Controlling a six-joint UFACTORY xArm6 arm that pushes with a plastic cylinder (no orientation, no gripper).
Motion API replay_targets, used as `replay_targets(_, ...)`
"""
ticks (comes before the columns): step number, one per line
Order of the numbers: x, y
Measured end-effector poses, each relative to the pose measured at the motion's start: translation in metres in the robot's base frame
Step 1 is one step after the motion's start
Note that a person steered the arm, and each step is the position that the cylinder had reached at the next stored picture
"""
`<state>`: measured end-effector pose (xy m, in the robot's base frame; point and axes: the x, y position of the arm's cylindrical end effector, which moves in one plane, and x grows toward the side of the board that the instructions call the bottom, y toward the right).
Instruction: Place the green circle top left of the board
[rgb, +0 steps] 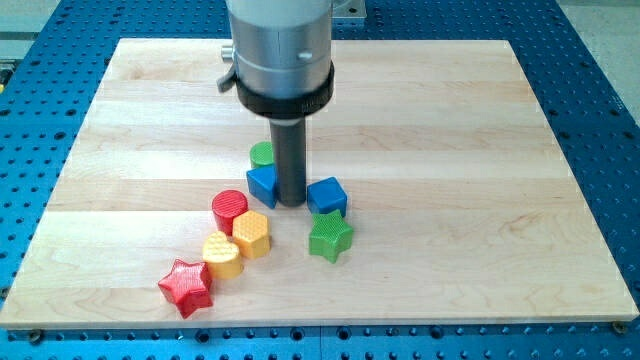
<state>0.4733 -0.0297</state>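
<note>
Roughly at the middle of the tabletop, a little toward its bottom edge, sits the green circle, only partly seen because a blue block stands just in front of it and touches it. My tip is down on the wood right beside that blue block, on its right, with the rod between it and a blue cube; the green circle lies just up and left of my tip. I have no pincer, only the rod, so nothing is held. Just below the blue cube is a green star. Toward the bottom left corner runs a diagonal string: a red cylinder, a yellow hexagon, a yellow block and a red star.
</note>
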Motion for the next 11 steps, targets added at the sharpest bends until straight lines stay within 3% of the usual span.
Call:
replay_targets(1,-0.029,-0.001)
replay_targets(2,-0.014,-0.086)
replay_targets(3,0.015,-0.103)
replay_targets(5,-0.098,-0.158)
replay_targets(6,-0.047,-0.159)
replay_targets(7,-0.055,-0.125)
replay_targets(8,-0.122,-0.126)
replay_targets(9,-0.162,-0.14)
replay_targets(10,-0.14,-0.11)
replay_targets(11,-0.174,-0.082)
